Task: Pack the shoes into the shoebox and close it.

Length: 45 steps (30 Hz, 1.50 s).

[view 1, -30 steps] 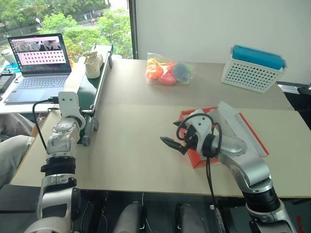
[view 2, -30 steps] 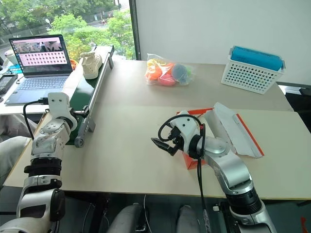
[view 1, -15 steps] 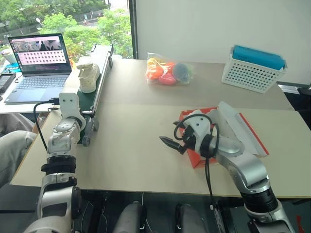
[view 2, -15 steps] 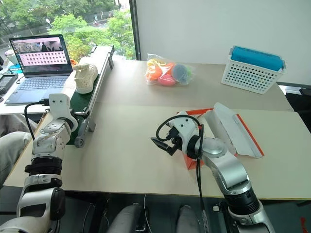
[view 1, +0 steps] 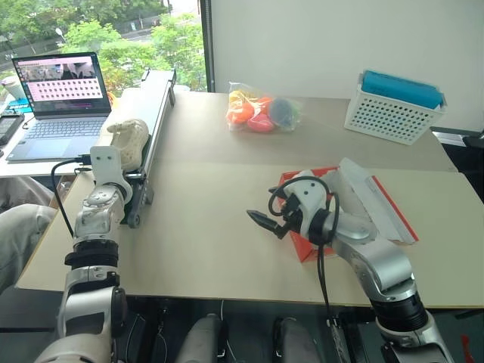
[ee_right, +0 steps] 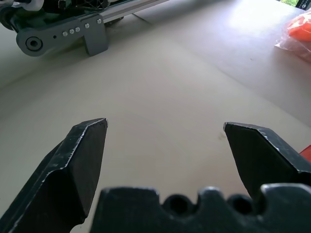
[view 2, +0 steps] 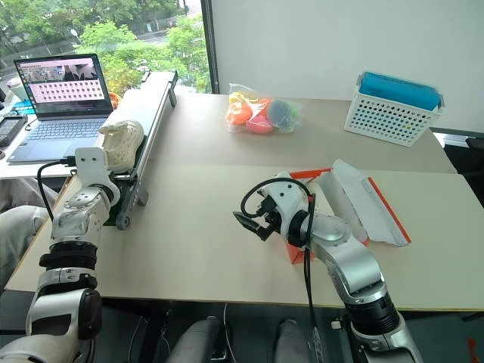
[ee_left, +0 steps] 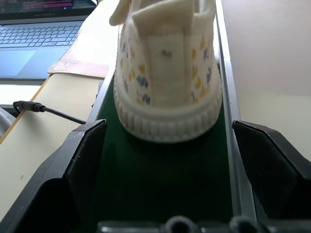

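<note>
Head cam first: a cream shoe [view 1: 127, 141] is sitting on the green belt of a narrow conveyor [view 1: 155, 106] along the left edge of the tabletop [view 1: 212, 204]. Its long axis is running along the belt and one end is facing the left claw [view 1: 106, 162], which is hovering right in front of it. The orange-red shoebox [view 2: 344, 200] is lying open on the right side of the tabletop, white inside showing, lid flopped out to the right. The right claw [view 1: 261, 221] is hanging just left of the box, pointing left, fingers spread with nothing in them. A white basket [view 1: 395, 104], a bag of colourful stuff [view 1: 261, 111] and a laptop [view 1: 57, 94] are sitting further back.

Left wrist cam: the shoe [ee_left: 167, 68] is standing upright on the belt, its ribbed end facing the camera, a little flower print on the sides. It's sitting between the two black fingers [ee_left: 73, 165], which are wide apart and not touching it.

Right wrist cam: fingers [ee_right: 77, 160] are gaping over bare tabletop, conveyor end [ee_right: 63, 31] beyond.
</note>
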Each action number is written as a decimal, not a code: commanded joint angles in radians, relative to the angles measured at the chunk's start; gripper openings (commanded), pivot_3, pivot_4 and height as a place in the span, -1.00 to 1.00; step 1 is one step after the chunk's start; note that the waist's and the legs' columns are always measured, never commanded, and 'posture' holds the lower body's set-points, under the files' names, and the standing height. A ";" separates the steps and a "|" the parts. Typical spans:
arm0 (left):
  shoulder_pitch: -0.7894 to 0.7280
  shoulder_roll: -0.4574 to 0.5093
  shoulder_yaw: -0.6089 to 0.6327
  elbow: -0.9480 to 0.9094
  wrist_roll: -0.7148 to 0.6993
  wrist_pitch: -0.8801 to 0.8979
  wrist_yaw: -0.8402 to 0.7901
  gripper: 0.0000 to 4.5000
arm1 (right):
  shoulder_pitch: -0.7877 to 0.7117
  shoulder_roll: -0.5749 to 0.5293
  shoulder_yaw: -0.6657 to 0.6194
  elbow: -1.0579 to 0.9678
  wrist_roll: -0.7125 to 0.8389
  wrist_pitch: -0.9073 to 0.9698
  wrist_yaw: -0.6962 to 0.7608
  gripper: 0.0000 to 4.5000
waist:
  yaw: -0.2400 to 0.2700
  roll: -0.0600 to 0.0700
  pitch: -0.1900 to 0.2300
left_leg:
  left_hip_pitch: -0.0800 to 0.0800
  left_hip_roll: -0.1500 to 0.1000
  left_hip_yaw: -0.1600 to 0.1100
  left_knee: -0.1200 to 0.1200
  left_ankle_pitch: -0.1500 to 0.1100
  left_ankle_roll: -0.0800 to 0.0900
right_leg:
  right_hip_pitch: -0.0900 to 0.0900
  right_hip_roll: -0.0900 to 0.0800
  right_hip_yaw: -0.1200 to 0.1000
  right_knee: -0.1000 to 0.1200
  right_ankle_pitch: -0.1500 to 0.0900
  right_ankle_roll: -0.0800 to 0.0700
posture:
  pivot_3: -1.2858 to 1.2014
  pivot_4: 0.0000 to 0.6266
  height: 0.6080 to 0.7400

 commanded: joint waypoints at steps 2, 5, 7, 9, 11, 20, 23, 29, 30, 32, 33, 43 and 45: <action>-0.025 0.004 -0.002 -0.005 0.011 -0.013 0.004 0.97 | -0.018 0.007 -0.040 -0.047 0.020 0.011 -0.014 1.00 | 0.000 0.000 0.000 | 0.000 0.000 0.000 0.000 0.000 0.000 | 0.000 0.000 0.000 0.000 0.000 0.000 | 0.03 -0.52 0.38; -0.025 -0.011 0.003 -0.022 -0.005 -0.017 -0.008 0.74 | -0.022 0.007 -0.048 -0.053 0.022 0.019 -0.016 1.00 | 0.003 0.000 0.000 | 0.000 0.000 0.000 0.000 0.000 0.000 | 0.000 0.000 0.000 0.000 0.000 0.000 | 0.03 -0.52 0.38; -0.035 -0.017 0.017 -0.026 -0.019 -0.008 -0.008 0.49 | -0.029 0.007 -0.054 -0.054 0.022 0.022 -0.017 1.00 | 0.004 0.000 0.000 | 0.000 0.000 0.000 0.000 0.000 0.000 | 0.000 0.000 0.000 0.000 0.000 0.000 | 0.03 -0.52 0.38; -0.048 -0.023 0.034 -0.022 -0.037 0.005 -0.003 0.34 | -0.036 0.008 -0.060 -0.053 0.023 0.024 -0.019 1.00 | 0.005 0.000 0.000 | 0.001 0.000 -0.001 0.000 0.000 0.000 | 0.000 -0.001 0.000 0.000 0.000 0.000 | 0.03 -0.52 0.38; -0.066 -0.043 0.077 -0.031 -0.085 0.007 -0.006 0.26 | -0.044 0.008 -0.064 -0.048 0.024 0.025 -0.020 1.00 | 0.005 0.000 0.000 | 0.001 0.000 -0.001 0.000 0.000 0.000 | 0.000 -0.001 0.000 0.000 0.000 0.000 | 0.03 -0.52 0.38; -0.037 -0.183 0.068 -0.331 -0.294 0.034 -0.179 0.23 | -0.079 0.054 -0.103 0.010 0.038 0.076 -0.072 1.00 | -0.001 -0.005 0.001 | -0.003 -0.001 -0.001 0.000 0.000 0.000 | -0.001 -0.001 -0.001 0.001 0.000 0.000 | 0.03 -0.52 0.38; 0.035 -0.223 -0.056 -0.488 -0.332 0.120 -0.271 0.23 | -0.154 0.183 -0.270 0.097 0.152 0.233 -0.175 1.00 | -0.003 -0.005 0.001 | -0.002 -0.001 0.000 0.001 0.000 0.000 | 0.000 -0.001 0.000 0.001 0.000 0.000 | 0.03 -0.52 0.38; 0.142 -0.280 -0.251 -0.669 -0.339 0.215 -0.333 0.23 | -0.367 0.413 -0.682 0.263 0.392 0.493 -0.412 1.00 | -0.010 -0.005 0.001 | 0.000 0.000 0.000 0.000 0.000 -0.001 | 0.000 0.001 0.001 0.003 0.000 -0.001 | 0.03 -0.52 0.38; 0.149 -0.285 -0.274 -0.678 -0.330 0.215 -0.339 0.23 | -0.401 0.431 -0.733 0.275 0.430 0.515 -0.442 1.00 | -0.013 -0.005 0.001 | 0.000 0.001 0.000 -0.001 0.001 -0.001 | -0.001 0.001 0.001 0.003 0.000 -0.001 | 0.03 -0.52 0.38; 0.151 -0.288 -0.297 -0.686 -0.321 0.215 -0.348 0.23 | -0.441 0.449 -0.783 0.283 0.469 0.551 -0.485 1.00 | -0.017 -0.004 0.001 | -0.001 0.000 0.001 -0.001 0.001 -0.001 | -0.002 0.001 0.001 0.006 0.000 -0.001 | 0.03 -0.52 0.38; 0.148 -0.289 -0.299 -0.687 -0.322 0.215 -0.349 0.23 | -0.457 0.460 -0.805 0.289 0.487 0.565 -0.509 1.00 | -0.021 -0.004 0.001 | -0.001 0.000 0.001 -0.001 0.001 -0.001 | -0.002 0.001 0.002 0.007 0.000 -0.001 | 0.03 -0.52 0.38; 0.082 -0.310 -0.293 -0.644 -0.321 0.203 -0.355 0.23 | -0.466 0.479 -0.808 0.301 0.534 0.568 -0.615 1.00 | -0.026 -0.003 0.001 | -0.001 0.000 0.001 -0.001 0.001 0.000 | -0.003 0.001 0.002 0.010 0.000 -0.002 | 0.03 -0.52 0.38; 0.084 -0.311 -0.292 -0.647 -0.323 0.206 -0.355 0.23 | -0.465 0.486 -0.821 0.303 0.549 0.550 -0.630 1.00 | -0.026 -0.003 0.001 | -0.001 0.000 0.001 -0.001 0.001 0.000 | -0.003 0.001 0.002 0.010 0.000 -0.002 | 0.03 -0.52 0.38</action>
